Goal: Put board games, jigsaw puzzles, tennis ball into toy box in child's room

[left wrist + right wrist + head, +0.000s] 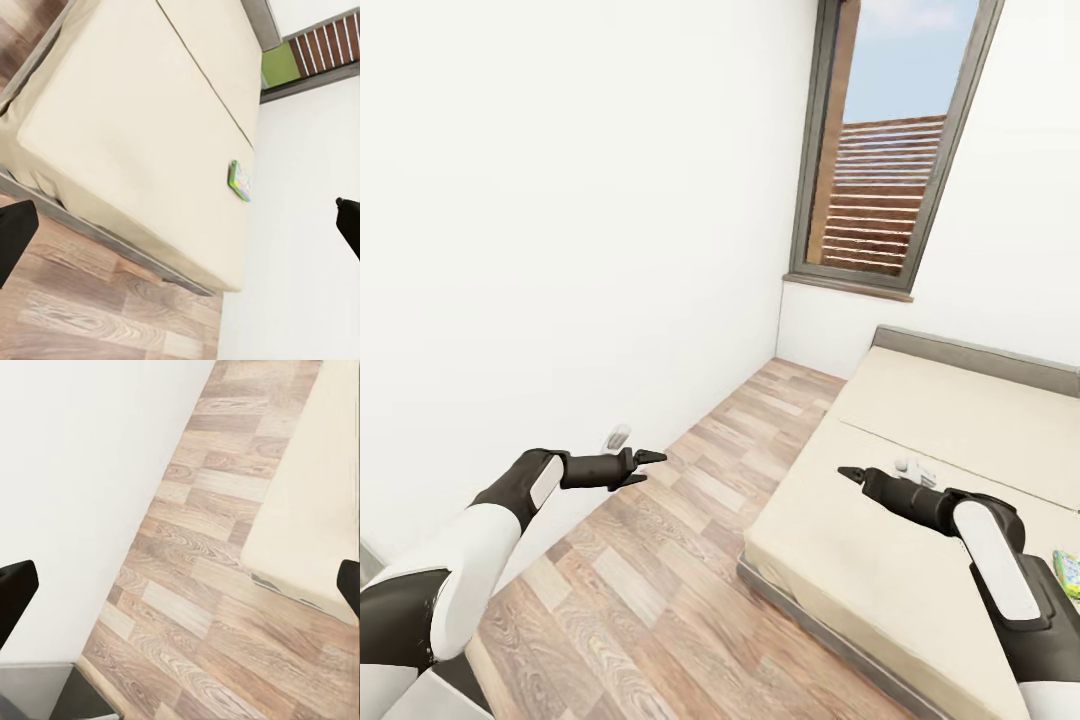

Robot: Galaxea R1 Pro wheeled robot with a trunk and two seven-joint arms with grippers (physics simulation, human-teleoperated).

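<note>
Approach phase, by my reading: I am standing at the corner of the bed (920, 470) with both arms raised and nothing in hand yet. One board game (1068, 574), green and white, is lying flat on the beige mattress at the far right edge of my head view, partly behind my right forearm. My left wrist view is showing the same game (240, 181) close to the mattress edge that runs along the white wall. I am not seeing a second game on the bed from here, and the table and toy box are out of my sight.

My left pincer (643, 468) is hovering over the wood floor (660, 560), fingers apart, touching nothing. My right pincer (850, 474) is hovering above the mattress, pointing toward the floor. In its wrist view the two finger tips are sitting at opposite edges, so I judge it wide open and empty.

Next move, as I judge it: turning or rolling right to bring the game in front of me, then lowering the right pincer over its thin edge. The box is lying flat, so the grip may need a low, angled approach.
</note>
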